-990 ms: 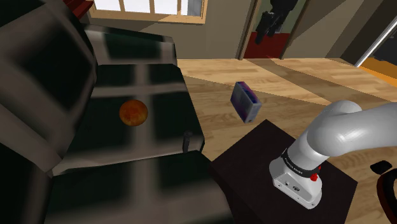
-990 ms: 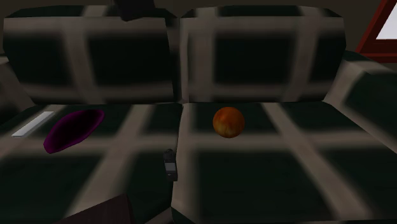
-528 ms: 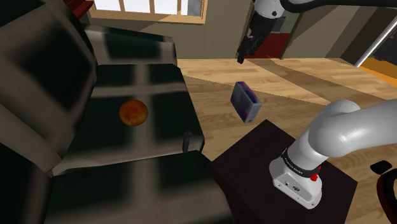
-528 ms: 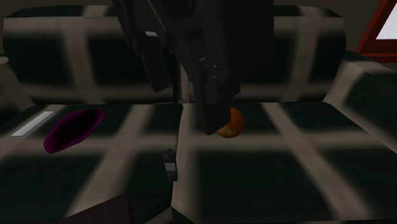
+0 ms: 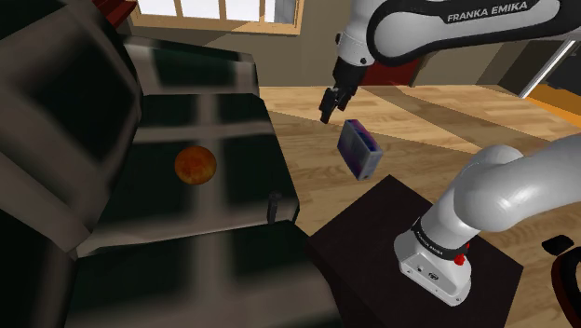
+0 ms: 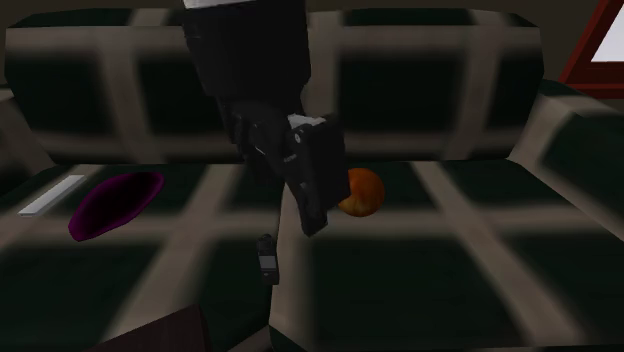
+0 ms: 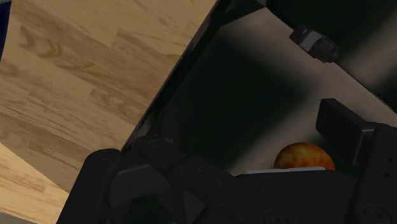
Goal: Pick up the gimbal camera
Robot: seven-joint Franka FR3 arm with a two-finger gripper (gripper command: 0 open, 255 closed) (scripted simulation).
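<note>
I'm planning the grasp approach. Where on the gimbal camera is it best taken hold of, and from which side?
Probably grip the gimbal camera at mid-length of its slim dark body, across the narrow width, coming down from above: it rests on the sofa seat near the front edge, apart from the orange ball.

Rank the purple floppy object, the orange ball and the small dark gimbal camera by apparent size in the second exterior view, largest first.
Largest to smallest: the purple floppy object; the round orange ball, partly hidden behind the tool; the small dark gimbal camera, smallest though nearest the camera.
</note>
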